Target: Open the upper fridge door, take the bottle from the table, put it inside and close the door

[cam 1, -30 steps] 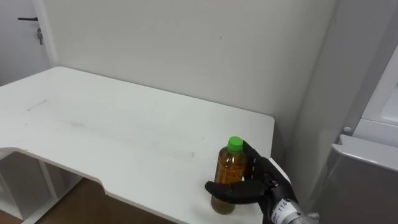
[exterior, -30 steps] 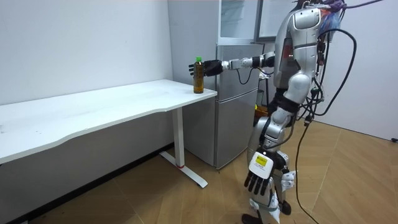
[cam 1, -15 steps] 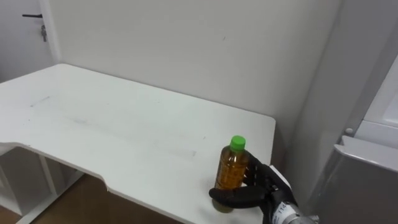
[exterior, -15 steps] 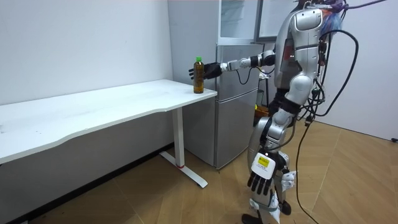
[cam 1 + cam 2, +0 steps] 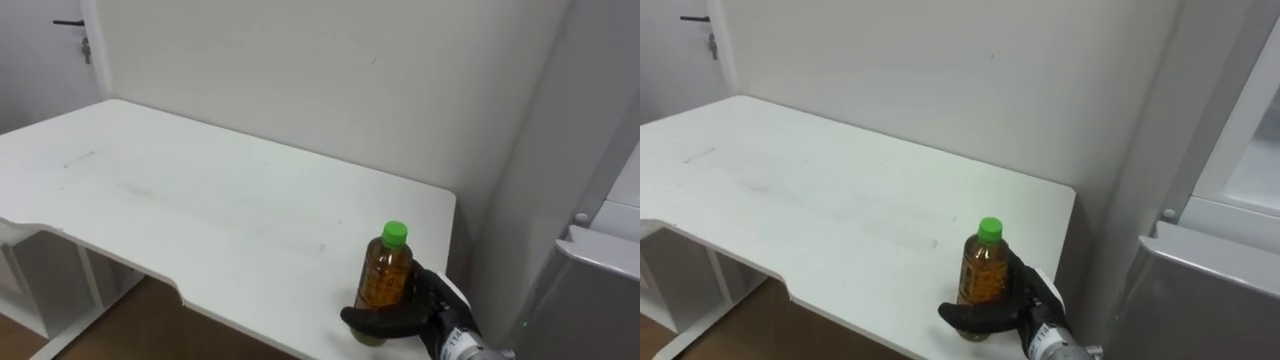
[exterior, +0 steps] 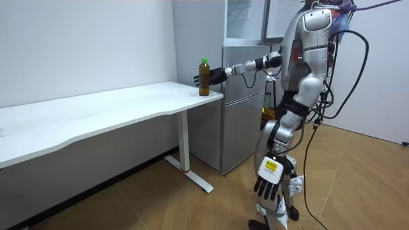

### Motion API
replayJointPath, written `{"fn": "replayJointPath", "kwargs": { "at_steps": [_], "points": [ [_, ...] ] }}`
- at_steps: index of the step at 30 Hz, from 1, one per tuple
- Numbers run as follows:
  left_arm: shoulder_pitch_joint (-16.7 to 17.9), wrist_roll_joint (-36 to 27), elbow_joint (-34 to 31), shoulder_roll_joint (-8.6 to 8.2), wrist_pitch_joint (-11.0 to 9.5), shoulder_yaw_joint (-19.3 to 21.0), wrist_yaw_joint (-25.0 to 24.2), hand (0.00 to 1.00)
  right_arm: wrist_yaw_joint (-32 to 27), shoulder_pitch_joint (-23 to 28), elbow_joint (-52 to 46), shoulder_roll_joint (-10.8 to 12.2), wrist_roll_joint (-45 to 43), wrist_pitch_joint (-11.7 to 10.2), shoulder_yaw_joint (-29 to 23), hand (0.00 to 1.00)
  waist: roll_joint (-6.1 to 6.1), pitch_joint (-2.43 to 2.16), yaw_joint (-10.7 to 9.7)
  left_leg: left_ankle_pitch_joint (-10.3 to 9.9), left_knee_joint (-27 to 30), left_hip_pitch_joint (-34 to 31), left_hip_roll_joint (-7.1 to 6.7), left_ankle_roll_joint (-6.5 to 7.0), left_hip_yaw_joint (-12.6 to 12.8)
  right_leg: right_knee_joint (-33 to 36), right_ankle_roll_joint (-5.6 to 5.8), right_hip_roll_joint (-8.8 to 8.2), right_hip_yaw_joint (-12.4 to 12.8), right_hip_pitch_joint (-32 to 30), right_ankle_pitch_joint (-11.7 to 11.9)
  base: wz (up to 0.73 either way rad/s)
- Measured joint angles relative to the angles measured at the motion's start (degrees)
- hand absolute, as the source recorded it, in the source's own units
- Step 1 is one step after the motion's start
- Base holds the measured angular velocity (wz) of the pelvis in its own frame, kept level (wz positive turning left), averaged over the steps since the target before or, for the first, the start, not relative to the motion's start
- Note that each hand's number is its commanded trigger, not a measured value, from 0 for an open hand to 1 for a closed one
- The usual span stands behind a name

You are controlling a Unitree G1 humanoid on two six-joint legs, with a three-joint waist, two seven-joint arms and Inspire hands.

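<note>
One bottle [image 5: 386, 268] of amber liquid with a green cap [image 5: 395, 233] is seen upright near the right front corner of the white table [image 5: 200, 210]. Its lower part is enclosed by the right hand [image 5: 427, 314]: the thumb [image 5: 372, 319] is curled across the front near the base and the other fingers [image 5: 420, 286] are wrapped round the far side, but the bottle is not yet gripped between them. The bottom of the bottle shows below the thumb, and from the eye views it can be seen that it rests on the table; in the room view it appears to stand there. The fridge [image 6: 243, 102] is placed just beside the table's end and is cut off at the right edge of the eye views. The left hand [image 6: 266, 186] is seen in the room view hanging low beside the legs, its fingers straight and relaxed.
</note>
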Motion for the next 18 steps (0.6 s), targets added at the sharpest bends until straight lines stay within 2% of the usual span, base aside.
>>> {"fn": "replayJointPath", "kwargs": {
  "at_steps": [9,18],
  "points": [
    [2.68,0.00,-4.13,-0.05,0.49,0.02,-0.01,0.00,-0.19,-0.10,1.95,0.04,2.24,0.01,-0.06,0.00,0.71,-0.16,0.24,0.34,0.04,0.03,-0.56,0.35,-0.25,0.00,0.25,-0.54,-0.46,0.04,-0.15,0.04],
    [2.87,0.00,-4.92,-0.01,0.50,0.04,0.00,0.00,-0.61,-1.31,3.71,0.10,2.48,0.01,-0.23,0.00,0.81,-0.09,0.28,0.43,-0.19,0.02,-0.72,0.48,-0.30,0.01,0.40,-0.71,-0.85,0.36,-0.23,0.00]
  ]
}}
